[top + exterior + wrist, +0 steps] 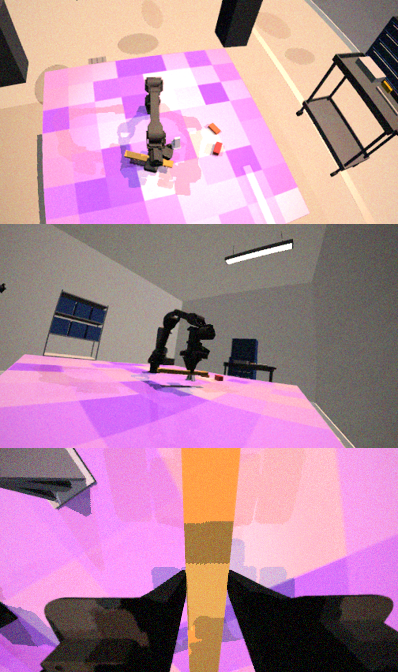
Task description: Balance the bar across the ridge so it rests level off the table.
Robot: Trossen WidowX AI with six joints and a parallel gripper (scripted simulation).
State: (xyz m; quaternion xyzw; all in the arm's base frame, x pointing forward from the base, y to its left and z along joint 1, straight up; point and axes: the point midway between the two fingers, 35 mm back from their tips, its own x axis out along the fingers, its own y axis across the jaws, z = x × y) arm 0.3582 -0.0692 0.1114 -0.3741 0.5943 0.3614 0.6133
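the table point(79, 197) fills the middle and lower part of the top view, its surface a patchwork of pink, purple and white squares. in the exterior view the same surface point(118, 413) spreads across the whole lower half of the frame.

the arm point(155, 118) runs from its base near the centre of the top view down toward the lower middle, and in the exterior view it arches up and over in the centre of the frame point(170, 330), its wrist pointing down at the table.

the bar point(136, 155), orange-yellow and long, lies slantwise just below the centre of the top view, its left end a little higher in the frame than its right end. in the exterior view it point(174, 371) shows as a thin strip just above the table surface at mid frame, with a dark shadow below it. in the wrist view the bar point(209, 513) runs straight up the middle of the frame from bottom to top.

the gripper point(207, 598) is pinching the bar: in the wrist view both dark fingers press against its two long sides in the lower half of the frame.

the ridge point(176, 142), a small grey block, stands just right of the arm in the top view, apart from the bar. in the wrist view a grey wedge-like shape point(45, 473) sits in the upper left corner.

two red blocks point(214, 128) lie right of centre in the top view, well apart from the bar.
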